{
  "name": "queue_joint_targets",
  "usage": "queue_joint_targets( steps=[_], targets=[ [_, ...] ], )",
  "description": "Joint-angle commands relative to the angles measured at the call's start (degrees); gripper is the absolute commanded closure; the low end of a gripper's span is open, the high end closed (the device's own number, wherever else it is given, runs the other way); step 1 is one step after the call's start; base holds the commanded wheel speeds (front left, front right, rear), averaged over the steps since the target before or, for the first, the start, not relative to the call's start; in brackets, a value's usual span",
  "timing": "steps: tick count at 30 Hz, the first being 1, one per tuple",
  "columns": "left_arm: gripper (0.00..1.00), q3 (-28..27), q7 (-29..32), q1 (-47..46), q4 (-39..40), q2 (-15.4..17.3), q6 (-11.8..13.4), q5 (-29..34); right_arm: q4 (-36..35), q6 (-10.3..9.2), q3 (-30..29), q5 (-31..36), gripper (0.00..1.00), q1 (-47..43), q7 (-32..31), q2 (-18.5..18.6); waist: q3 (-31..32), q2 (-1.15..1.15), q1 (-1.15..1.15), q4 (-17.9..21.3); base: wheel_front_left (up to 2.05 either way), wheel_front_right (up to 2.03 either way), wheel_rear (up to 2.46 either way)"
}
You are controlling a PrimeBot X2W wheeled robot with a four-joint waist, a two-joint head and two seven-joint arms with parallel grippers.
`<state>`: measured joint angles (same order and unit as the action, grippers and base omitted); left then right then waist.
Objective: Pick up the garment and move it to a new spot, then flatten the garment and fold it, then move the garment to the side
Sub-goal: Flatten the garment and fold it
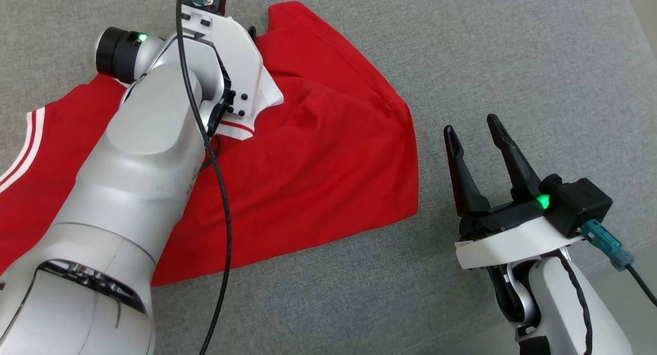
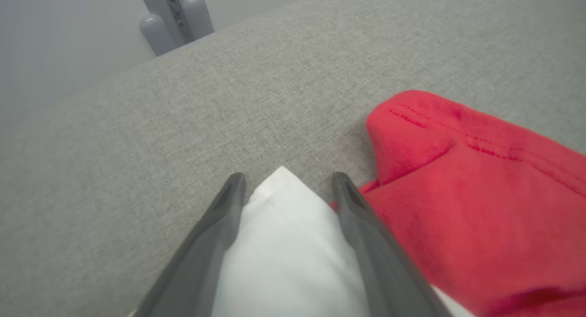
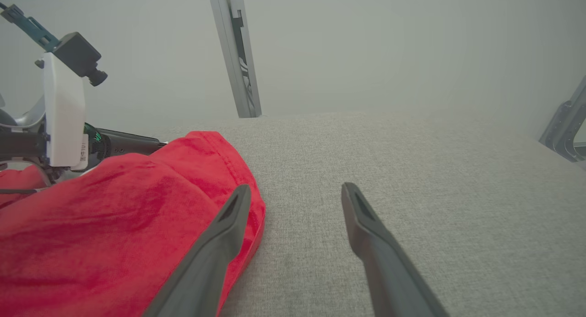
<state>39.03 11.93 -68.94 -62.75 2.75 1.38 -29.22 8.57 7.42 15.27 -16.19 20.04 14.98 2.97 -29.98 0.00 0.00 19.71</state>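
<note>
The red garment [image 1: 318, 160] lies spread and rumpled on the grey, cloth-covered worktop [image 1: 513, 47]. It has white stripes along its left edge, and its far corner is pushed up into a soft hump. A piece of the garment's white trim [image 2: 284, 253] lies between the two fingers of the left pincer [image 2: 286, 186]. The fingers stand wide apart on either side of it, low at the garment's far end, and are not squeezing the cloth. The left arm [image 1: 138, 155] reaches across the garment's left half. The right pincer [image 1: 471, 125] sits just to the right of the garment over bare worktop, spread wide with nothing in it. Beyond the garment, past the worktop's far edge, a grey metal post [image 3: 236, 56] rises against a plain pale wall [image 3: 389, 42]. Well to the right of the garment, a darker frame piece [image 3: 565, 124] stands at the worktop's edge.
</note>
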Motion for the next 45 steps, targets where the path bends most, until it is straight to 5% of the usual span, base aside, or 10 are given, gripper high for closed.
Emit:
queue_joint_targets(
  steps=[1, 2, 3, 11, 16, 25, 30, 37, 45],
  targets=[
    [0.58, 0.5, 0.3, -0.8, -0.7, 0.3, 0.3, 0.2, 0.0, 0.14, -0.2, -0.4, 0.00, 0.5, 0.3, 0.1, 0.0, 0.00, 0.00, 0.1, 0.00, 0.00, 0.00],
    [0.93, 0.9, 0.5, -0.9, -1.2, 0.3, 0.6, 0.2, 0.0, 0.14, -0.2, -0.4, 0.00, 0.5, 0.3, 0.1, 0.1, 0.00, 0.00, 0.1, 0.00, 0.00, 0.00],
    [1.00, 1.2, 0.4, -0.9, -1.6, 0.3, 0.9, -0.1, 0.0, 0.14, -0.3, -0.5, 0.00, 0.5, 0.3, 0.0, 0.1, 0.00, 0.00, 0.2, 0.00, 0.00, 0.00],
    [1.00, 2.2, -3.4, -1.1, -1.7, 0.3, 1.4, -2.5, -0.1, 0.14, -0.8, -0.1, 0.00, -0.2, 0.3, 0.0, 1.3, 0.00, 0.00, -0.7, 0.00, 0.00, 0.00],
    [1.00, 0.8, -13.2, -2.1, 0.6, 0.3, 2.7, -4.3, -0.3, 0.13, -1.8, 0.8, 0.00, -0.9, 0.3, 0.1, 2.8, 0.00, 0.00, -2.9, 0.00, 0.00, 0.00],
    [1.00, -6.3, -26.0, 1.8, 6.6, 5.3, -1.0, -9.5, 0.1, 0.13, -3.3, 1.5, 0.00, -4.0, 0.3, 1.6, 8.3, 0.00, 0.00, -8.9, 0.00, 0.00, 0.00],
    [1.00, -11.5, -27.1, 9.0, 16.4, 11.0, -1.9, -12.2, 0.3, 0.13, -3.8, 1.6, 0.00, -5.5, 0.3, 1.7, 10.9, 0.00, 0.00, -10.8, 0.00, 0.00, 0.00],
    [1.00, -17.8, -27.2, 27.0, 36.9, 16.5, 2.1, -13.3, 1.2, 0.13, -4.8, 1.2, 0.00, -7.3, 0.3, 2.2, 13.3, 0.00, 0.00, -12.8, 0.00, 0.00, 0.00],
    [1.00, -21.8, -27.2, 43.7, 53.8, 16.4, 6.1, -14.0, 4.0, 0.13, -5.2, -0.9, 0.00, -7.1, 0.3, 2.6, 14.2, 0.00, 0.00, -13.7, 0.00, 0.00, 0.00]
  ],
)
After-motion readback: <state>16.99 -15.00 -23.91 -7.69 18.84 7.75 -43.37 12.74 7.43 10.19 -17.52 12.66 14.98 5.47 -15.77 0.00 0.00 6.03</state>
